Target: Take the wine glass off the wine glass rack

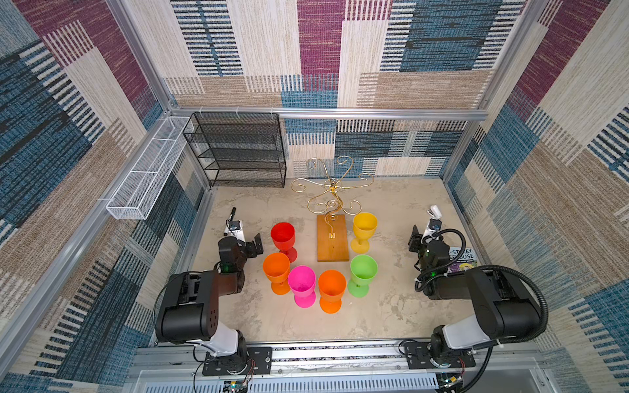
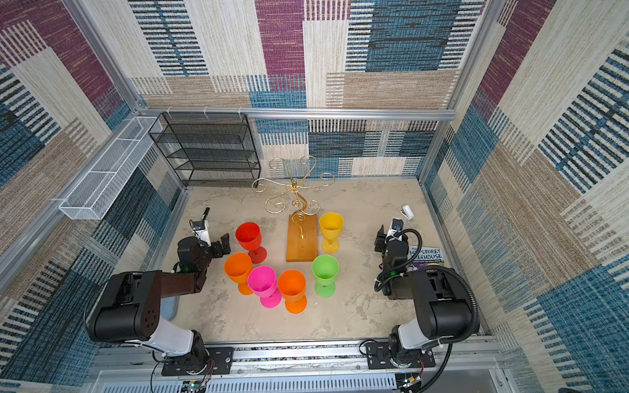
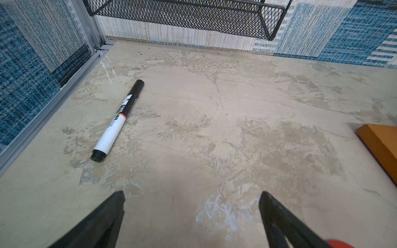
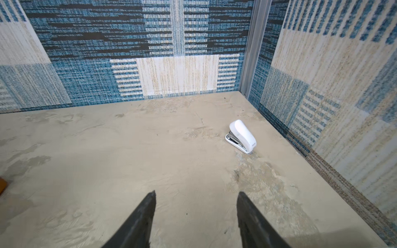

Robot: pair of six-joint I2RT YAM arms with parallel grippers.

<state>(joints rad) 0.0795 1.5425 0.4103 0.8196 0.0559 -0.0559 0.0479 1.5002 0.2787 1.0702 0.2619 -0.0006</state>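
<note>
Standing a little behind the middle of the tabletop (image 1: 391,313): the wine glass rack (image 1: 333,238), gold wire stem upright in a rectangular wooden base, scroll-ended arms spread above. Ringing that base, six plastic glasses, all upright on the tabletop and off the rack: red glass (image 1: 283,234) left of the base, yellow glass (image 1: 365,226) just beside its right long edge, green glass (image 1: 363,268) off its near right corner. Bunched toward the near edge, left orange glass (image 1: 276,268), pink glass (image 1: 301,280) and right orange glass (image 1: 332,285), bowls close together in both top views; cannot tell whether touching.

Hovering low over bare tabletop near the left edge: the left gripper (image 3: 192,193), spread fully wide, nothing between its fingers, with a marker (image 3: 118,120) lying ahead toward the far left corner. Hovering near the right edge: the right gripper (image 4: 196,193), parted roughly halfway, likewise empty, facing the far right corner and a white stapler (image 4: 241,136) there. Lying at the right edge, partly under the right arm, a book (image 1: 461,258). Fixed above the far left corner, a black mesh shelf (image 1: 238,149).
</note>
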